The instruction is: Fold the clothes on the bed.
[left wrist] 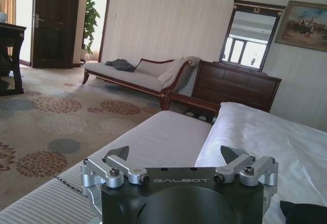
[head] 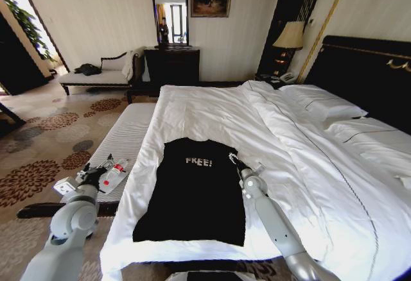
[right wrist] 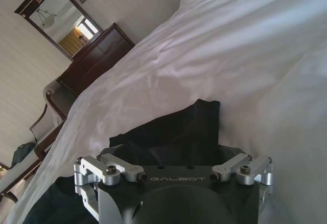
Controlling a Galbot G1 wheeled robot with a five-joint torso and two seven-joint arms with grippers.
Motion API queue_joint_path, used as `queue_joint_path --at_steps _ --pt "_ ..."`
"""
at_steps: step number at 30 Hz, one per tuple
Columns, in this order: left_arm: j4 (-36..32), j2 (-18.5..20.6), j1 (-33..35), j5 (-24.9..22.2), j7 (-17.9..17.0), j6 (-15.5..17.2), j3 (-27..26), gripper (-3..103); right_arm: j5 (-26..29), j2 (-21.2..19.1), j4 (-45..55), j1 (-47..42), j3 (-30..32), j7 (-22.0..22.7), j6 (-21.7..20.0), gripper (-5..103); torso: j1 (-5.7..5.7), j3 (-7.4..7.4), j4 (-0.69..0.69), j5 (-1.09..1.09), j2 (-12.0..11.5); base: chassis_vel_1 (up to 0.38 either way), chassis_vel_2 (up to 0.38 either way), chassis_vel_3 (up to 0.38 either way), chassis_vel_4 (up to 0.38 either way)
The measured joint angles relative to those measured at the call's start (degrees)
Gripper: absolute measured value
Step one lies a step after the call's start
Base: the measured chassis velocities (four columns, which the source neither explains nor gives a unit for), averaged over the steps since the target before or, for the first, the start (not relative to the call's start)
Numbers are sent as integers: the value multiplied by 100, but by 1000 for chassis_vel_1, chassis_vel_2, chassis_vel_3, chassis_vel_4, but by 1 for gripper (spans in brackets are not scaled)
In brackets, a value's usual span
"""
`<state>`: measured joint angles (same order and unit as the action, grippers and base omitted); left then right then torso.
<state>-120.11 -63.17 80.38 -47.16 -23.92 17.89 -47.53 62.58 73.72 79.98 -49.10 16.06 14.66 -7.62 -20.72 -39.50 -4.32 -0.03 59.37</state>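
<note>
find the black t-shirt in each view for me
Head view: black T-shirt lies flat on the white bed, centre foreground.
Left wrist view: a dark corner at the bottom right.
Right wrist view: flat beneath and beyond the right gripper.
Shared landmark: the wall mirror.

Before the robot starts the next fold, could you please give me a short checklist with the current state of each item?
1. T-shirt lies flat on the bed, lettering up: ok.
2. Sleeves already folded in: cannot tell.
3. Right gripper at the shirt's right shoulder edge: ok.
4. Right gripper has cloth between its fingers: not ok, it is open.
5. Left gripper at the shirt: not ok, it is over the striped bench.
6. Left gripper open: ok.
</note>
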Motion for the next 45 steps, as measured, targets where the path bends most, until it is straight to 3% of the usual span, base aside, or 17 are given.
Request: queue_joint_path --at_steps 28,45 --pt "138 -40 -101 37 -14 -12 69 100 -318 57 96 104 -300 -225 139 100 0 0 0 0 0 0 0 0 0" --pt "33 -75 11 64 -21 -16 26 100 -306 -257 -370 706 -474 60 -229 100 0 0 -1 0 0 0 0 0 0"
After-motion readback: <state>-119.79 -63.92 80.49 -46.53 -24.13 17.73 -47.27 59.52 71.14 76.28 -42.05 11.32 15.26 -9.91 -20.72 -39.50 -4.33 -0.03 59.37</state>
